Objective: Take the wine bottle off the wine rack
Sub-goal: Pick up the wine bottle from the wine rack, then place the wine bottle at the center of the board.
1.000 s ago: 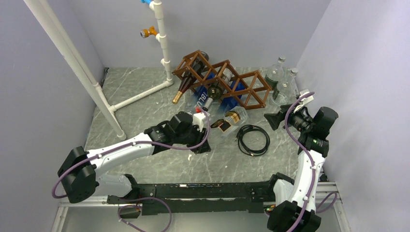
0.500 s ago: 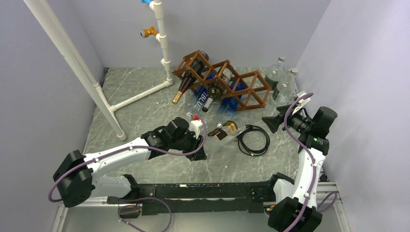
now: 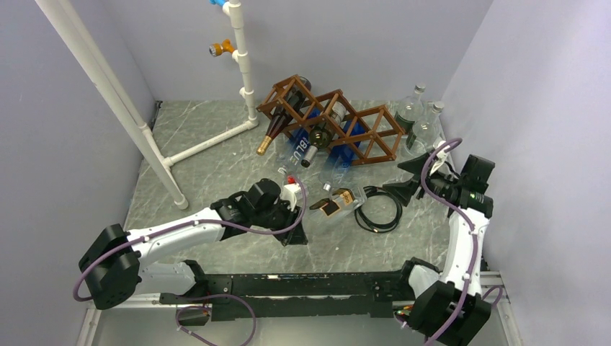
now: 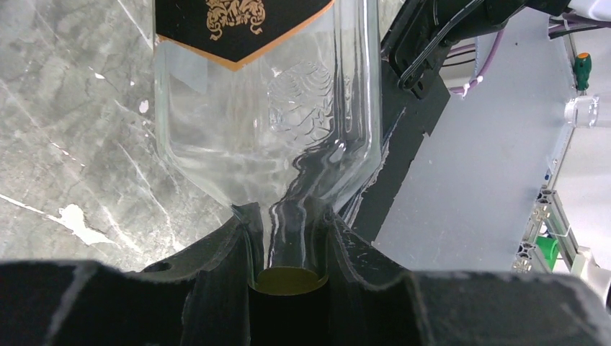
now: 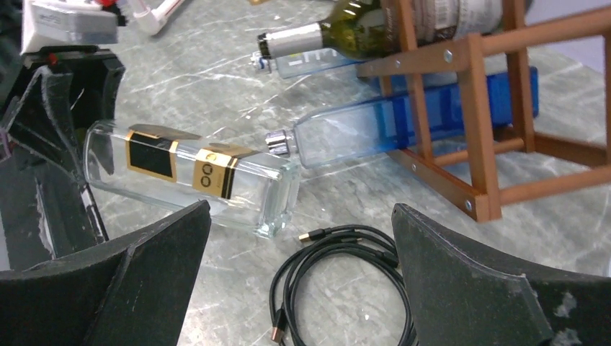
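Note:
A clear glass wine bottle [image 3: 339,200] with a black and gold label is held at a tilt over the table in front of the wine rack [image 3: 333,124], outside it. My left gripper [image 3: 306,213] is shut on its neck. In the left wrist view the neck and gold cap sit between the jaws of that gripper [image 4: 291,245], and the bottle [image 4: 266,108] stretches away. My right gripper [image 3: 403,176] hovers open to the right of the bottle's base. Its wrist view shows the gripper [image 5: 300,209] with nothing between the fingers, the bottle [image 5: 194,176] and the wine rack [image 5: 468,108].
A coiled black cable [image 3: 377,209] lies beside the bottle's base, under my right gripper. The rack still holds a dark wine bottle [image 3: 274,130], a green one [image 5: 339,40] and blue bottles [image 5: 403,133]. Clear bottles [image 3: 418,122] stand at the back right. A white pipe frame [image 3: 241,65] stands at the back left.
My left gripper has drawn the clear bottle toward the near edge, away from the rack. My right gripper has swung left and lower toward the cable.

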Controlling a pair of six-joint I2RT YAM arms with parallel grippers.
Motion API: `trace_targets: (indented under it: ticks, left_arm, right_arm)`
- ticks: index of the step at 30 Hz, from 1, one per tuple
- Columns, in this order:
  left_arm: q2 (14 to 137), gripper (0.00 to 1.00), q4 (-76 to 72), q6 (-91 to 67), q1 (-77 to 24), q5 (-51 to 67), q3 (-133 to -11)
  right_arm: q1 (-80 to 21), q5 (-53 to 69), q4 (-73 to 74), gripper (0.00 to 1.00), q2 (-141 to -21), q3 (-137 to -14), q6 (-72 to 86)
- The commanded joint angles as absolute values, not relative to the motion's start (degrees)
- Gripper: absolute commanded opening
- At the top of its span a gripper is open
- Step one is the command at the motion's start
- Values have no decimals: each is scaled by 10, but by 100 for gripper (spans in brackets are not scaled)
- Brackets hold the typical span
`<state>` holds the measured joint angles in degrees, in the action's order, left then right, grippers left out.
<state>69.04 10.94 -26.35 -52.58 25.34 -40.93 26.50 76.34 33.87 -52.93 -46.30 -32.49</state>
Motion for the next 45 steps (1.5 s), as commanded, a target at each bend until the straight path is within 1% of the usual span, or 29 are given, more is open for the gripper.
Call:
trace_targets:
  ticks: [1,4,7,10,13,16,17,21,24,32,45]
  left_arm:
    - [660,0,-37,-271,-525,306,-421]
    - [663,0,-51,-281,-526,314,-416]
    - [666,0,-54,-285,-526,323,-417]
    - [669,0,-57,-288,-525,332,-415]
    - [671,0,-57,-292,-525,338,-413]
    - [674,0,-53,-294,-525,334,-414]
    - [676,0,-52,-295,-525,335,-415]
    - [682,0,-52,-300,-526,337,-420]
    - [686,0,-52,-305,-525,337,-421]
    - [702,0,-61,-324,-525,347,-428]
    - [715,0,-73,-348,-522,360,-433]
  right_arm:
    - [231,798,442,100,-548,-512,-476]
    - [159,750,487,100,-568,-537,-536]
    - [74,694,499,100,-583,-550,-575]
    - [8,664,511,100,-595,-558,-620]
    - [-54,647,561,100,-614,-576,-720]
    - [-87,646,674,100,-643,-596,-916]
    - [-100,641,695,100,-653,-605,-941]
    - [-143,613,714,99,-681,-633,-957]
    - [-172,574,697,99,-687,-634,-944]
    - [-224,481,641,99,-691,-616,-910]
    - [-293,407,565,97,-697,-564,-880]
